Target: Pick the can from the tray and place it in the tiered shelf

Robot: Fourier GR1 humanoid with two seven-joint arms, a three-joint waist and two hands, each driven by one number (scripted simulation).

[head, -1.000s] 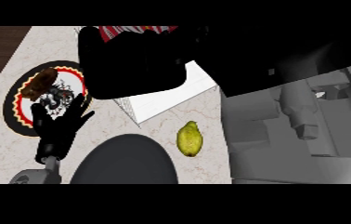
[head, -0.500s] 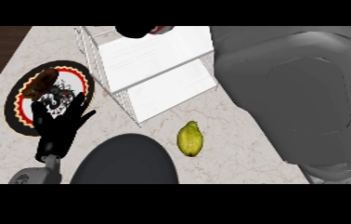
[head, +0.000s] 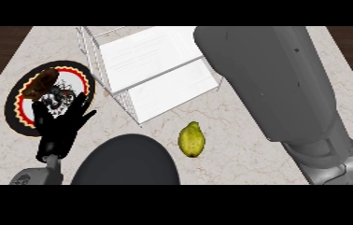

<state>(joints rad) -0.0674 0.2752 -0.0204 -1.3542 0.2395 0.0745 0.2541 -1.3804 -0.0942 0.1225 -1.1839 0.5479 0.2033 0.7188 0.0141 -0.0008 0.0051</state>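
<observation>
No readable text, labels or numbers anywhere.

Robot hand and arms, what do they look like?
The left robot hand is black, with slim fingers and a thumb, on a grey wrist. The right forearm is a big, smooth grey tube with tiny dark dots. The right hand isn't showing.
</observation>
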